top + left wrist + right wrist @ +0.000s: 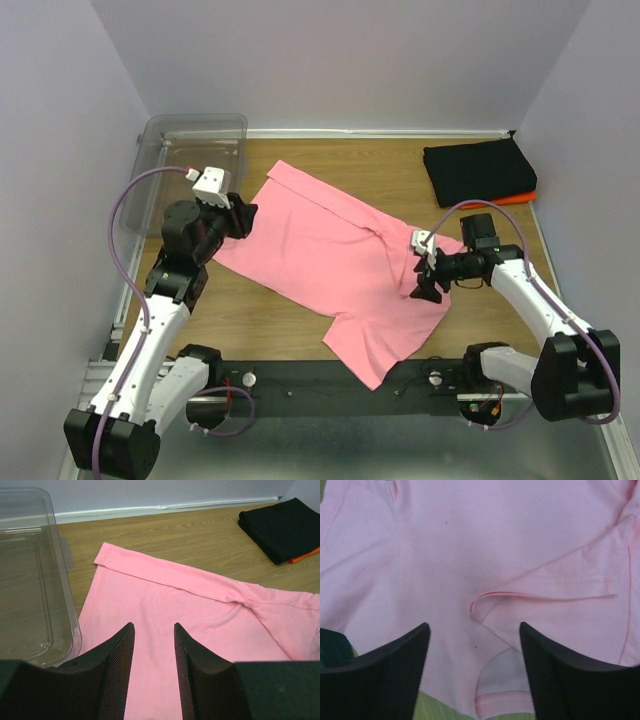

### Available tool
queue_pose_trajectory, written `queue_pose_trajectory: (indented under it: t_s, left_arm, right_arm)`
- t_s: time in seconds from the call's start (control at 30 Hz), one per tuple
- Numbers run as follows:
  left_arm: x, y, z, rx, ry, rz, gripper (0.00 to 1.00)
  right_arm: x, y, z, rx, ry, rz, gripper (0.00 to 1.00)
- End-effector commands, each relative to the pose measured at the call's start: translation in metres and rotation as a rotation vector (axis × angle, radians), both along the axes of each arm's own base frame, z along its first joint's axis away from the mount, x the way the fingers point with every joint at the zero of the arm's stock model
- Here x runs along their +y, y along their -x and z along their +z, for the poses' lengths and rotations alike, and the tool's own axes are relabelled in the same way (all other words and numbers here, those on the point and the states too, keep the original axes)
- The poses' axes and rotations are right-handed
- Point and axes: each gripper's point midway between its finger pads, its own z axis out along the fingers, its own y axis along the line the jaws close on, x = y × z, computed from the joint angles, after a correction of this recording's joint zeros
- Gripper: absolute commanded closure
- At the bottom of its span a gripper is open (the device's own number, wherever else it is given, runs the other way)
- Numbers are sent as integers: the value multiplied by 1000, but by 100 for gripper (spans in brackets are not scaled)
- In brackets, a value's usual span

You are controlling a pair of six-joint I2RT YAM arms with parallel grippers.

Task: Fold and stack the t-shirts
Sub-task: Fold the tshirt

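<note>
Hovering with right gripper (428,290) gaping empty at centre-right, left gripper (243,220) parted empty at left — expecting the pink t-shirt (320,255) drooping limp and light; favouring pinching a hem corner.

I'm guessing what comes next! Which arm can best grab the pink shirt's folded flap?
Probably the right. Its open hand hangs just above that flap on the pink shirt; the left hand is over the shirt's opposite edge, beside the plastic bin.

high rear overview; close wrist views; shared pink t-shirt (330,262)
</note>
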Motion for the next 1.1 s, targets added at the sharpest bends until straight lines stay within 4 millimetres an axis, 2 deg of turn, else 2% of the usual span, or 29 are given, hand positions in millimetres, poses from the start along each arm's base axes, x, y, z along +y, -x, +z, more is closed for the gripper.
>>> queue_pose_trajectory:
  t_s: [0.0, 0.07, 0.1, 0.13, 0.2, 0.23, 0.3, 0.33, 0.37, 0.43, 0.47, 0.5, 0.6, 0.83, 0.97, 1.07]
  left_arm:
    - [8, 0, -3, -24, -18, 30, 54]
    - [9, 2, -2, -31, -20, 33, 54]
    - [10, 2, 0, -39, -20, 36, 54]
    - [10, 3, 3, -50, -20, 39, 54]
    - [11, 5, 3, -57, -20, 43, 54]
    - [12, 5, 4, -62, -20, 45, 54]
    - [14, 6, 7, -72, -23, 52, 54]
    - [14, 6, 8, -75, -22, 54, 54]
    - [14, 7, 11, -86, -20, 54, 54]
    - [14, 8, 12, -90, -17, 51, 53]
    - [14, 8, 12, -92, -18, 51, 53]
    - [14, 8, 13, -92, -18, 51, 53]
    - [12, 8, 14, -94, -15, 42, 53]
    - [10, 8, 12, -90, -15, 27, 53]
    - [9, 8, 12, -91, -14, 24, 53]
    - [9, 9, 13, -94, -12, 22, 53]
  right_arm:
    - [-12, -13, 5, 22, 91, -70, 16]
    - [-14, -56, 25, -32, 57, -252, 15]
    - [-22, -72, 22, -28, 84, -332, 15]
    - [-20, -97, 39, -33, 36, -430, 16]
    - [-17, -113, 39, 28, 15, -486, 20]
    - [-13, -118, 19, 150, 5, -538, 25]
    - [-9, -135, 17, 212, -17, -589, 30]
    - [-8, -139, 1, 290, -13, -634, 31]
    - [-9, -149, 0, 298, -11, -667, 32]
    - [-7, -156, -6, 334, -23, -701, 34]
    - [-9, -159, -15, 350, -7, -724, 34]
    - [-10, -165, -14, 345, -10, -735, 34]
    - [-12, -169, -25, 367, 9, -759, 34]
    - [-10, -155, -52, 449, 41, -733, 36]
    - [-7, -149, -58, 476, 43, -710, 42]
    - [-4, -145, -61, 492, 51, -695, 43]
